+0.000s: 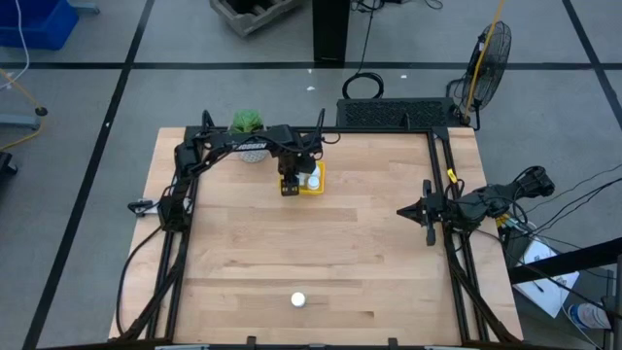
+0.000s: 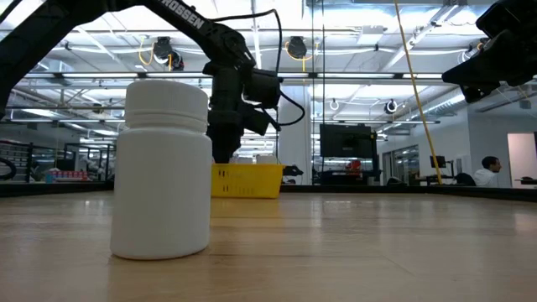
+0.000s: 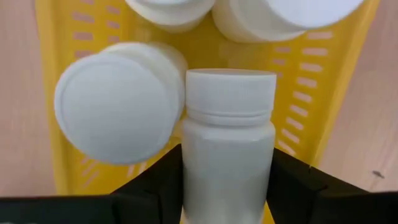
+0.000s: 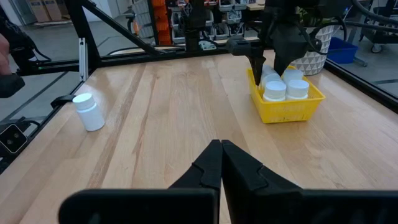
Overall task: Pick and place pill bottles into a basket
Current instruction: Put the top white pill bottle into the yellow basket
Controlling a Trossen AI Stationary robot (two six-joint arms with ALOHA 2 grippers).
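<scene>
Left gripper (image 3: 227,186) over the basket (image 1: 317,181), clamped on a bottle (image 3: 229,143). Right gripper (image 4: 221,163) pinched closed, parked at right edge.

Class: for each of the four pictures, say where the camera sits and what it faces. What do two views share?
High: overhead, straight down; table, both arms.
Low: table height, level; bottle, basket behind.
Left wrist: above basket; left tool grips a bottle.
Right wrist: table's edge, across; shut right tool.
Shared: lone bottle, high too.
</scene>
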